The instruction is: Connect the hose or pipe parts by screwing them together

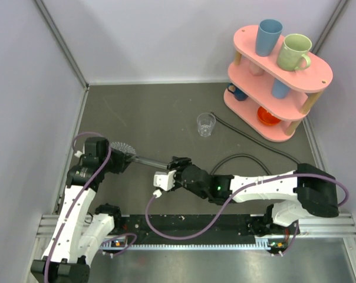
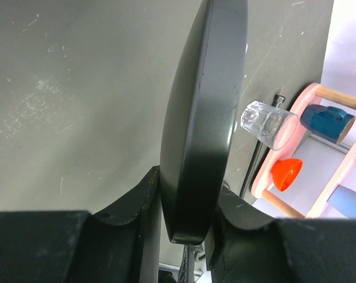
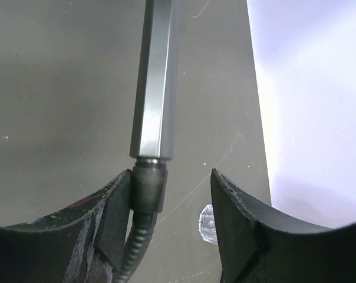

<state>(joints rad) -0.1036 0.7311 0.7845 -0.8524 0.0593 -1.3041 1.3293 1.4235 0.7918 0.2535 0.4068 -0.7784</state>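
Left gripper (image 2: pixel 187 203) clamps hand shower (image 2: pixel 204 118) disc near table (image 1: pixel 160 112) left edge; right gripper (image 3: pixel 171 183) jaws apart around hose nut (image 3: pixel 148 186), seemingly part-threaded: grip squarely, twist coaxially.

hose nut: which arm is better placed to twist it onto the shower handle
Right. The right tool straddles the hose nut at the end of the handle, jaws open with one finger touching it. The left tool is shut on the shower disc, bracing it.

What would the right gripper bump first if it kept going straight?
Probably the hand shower: its handle runs straight ahead from inside the right gripper toward the disc face held by the left gripper.
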